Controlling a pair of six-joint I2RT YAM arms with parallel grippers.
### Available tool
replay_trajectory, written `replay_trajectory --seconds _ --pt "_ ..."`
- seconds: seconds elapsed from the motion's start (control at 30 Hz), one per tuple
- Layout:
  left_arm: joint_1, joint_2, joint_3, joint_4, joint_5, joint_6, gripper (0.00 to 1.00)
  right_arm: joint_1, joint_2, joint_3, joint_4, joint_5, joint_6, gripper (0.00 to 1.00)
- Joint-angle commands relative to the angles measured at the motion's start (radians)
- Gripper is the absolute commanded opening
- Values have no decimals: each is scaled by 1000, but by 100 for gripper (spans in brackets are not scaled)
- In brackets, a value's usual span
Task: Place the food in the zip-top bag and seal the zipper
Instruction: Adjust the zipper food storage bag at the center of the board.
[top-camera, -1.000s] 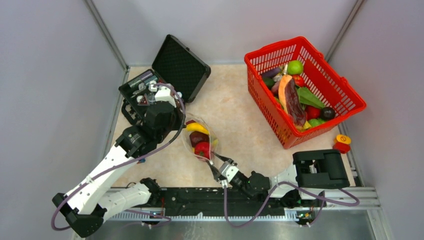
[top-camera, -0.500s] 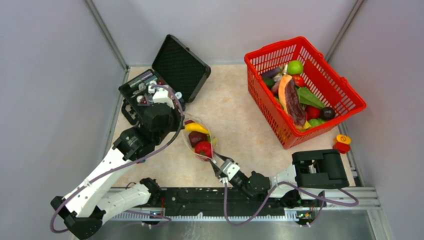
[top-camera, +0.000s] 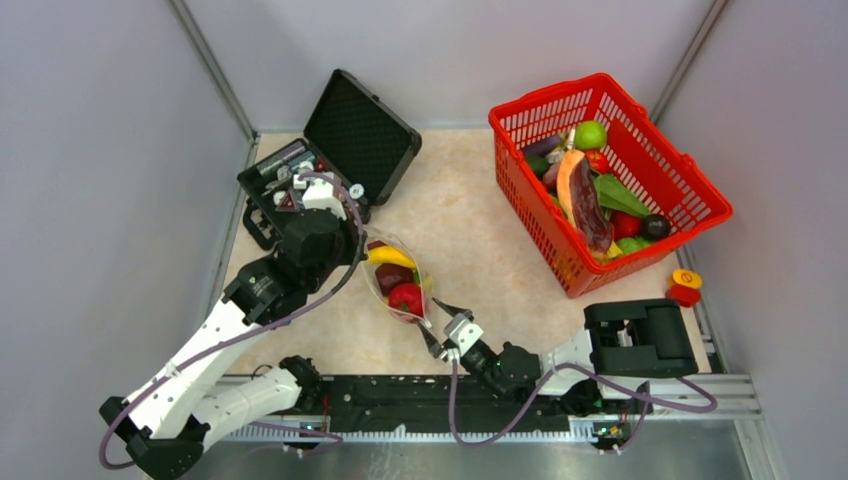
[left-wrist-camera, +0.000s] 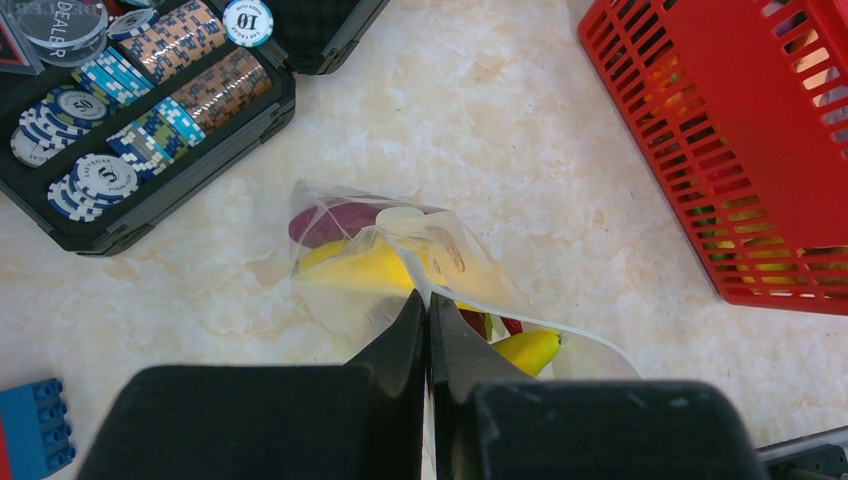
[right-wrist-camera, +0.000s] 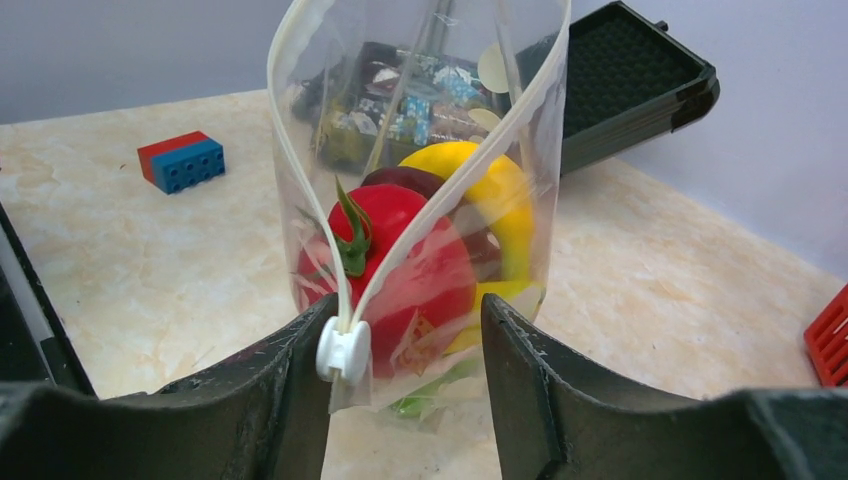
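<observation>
The clear zip-top bag (top-camera: 397, 272) stands mid-table with its mouth gaping. It holds food: a red tomato (right-wrist-camera: 410, 270), a yellow banana (right-wrist-camera: 505, 200) and a purple piece (left-wrist-camera: 335, 222). The whitish zipper (right-wrist-camera: 296, 190) runs in two parted strips from a white slider (right-wrist-camera: 342, 352). My left gripper (left-wrist-camera: 428, 305) is shut on the zipper strip at the bag's far end; it also shows in the top view (top-camera: 360, 250). My right gripper (right-wrist-camera: 405, 345) is open around the bag's near corner, with the slider against its left finger (right-wrist-camera: 270, 400).
A red mesh basket (top-camera: 690, 190) with more toy food stands at the back right. An open black case (top-camera: 345, 130) of poker chips (left-wrist-camera: 130, 110) sits at the back left. A blue and red brick (right-wrist-camera: 182, 162) lies near the left arm.
My right gripper has opened at the bag's near corner, its jaws now spread around the slider. My left gripper, still holding the strip, has stayed in place.
</observation>
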Motion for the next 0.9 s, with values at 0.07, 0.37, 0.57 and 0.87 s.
replay_trajectory --seconds 0.07,0.37,0.57,0.87 --pt "4 -22 -4 68 -19 -15 0 -6 -6 -6 201 9 58 48" --pt "4 -21 -5 68 -20 -15 0 -7 0 -26 201 -33 70 45" --pt "6 -22 -2 68 -18 -12 0 -9 -13 -49 200 -34 68 56" --pt "7 -25 -8 71 -5 -14 0 -63 -26 -66 200 -92 113 17"
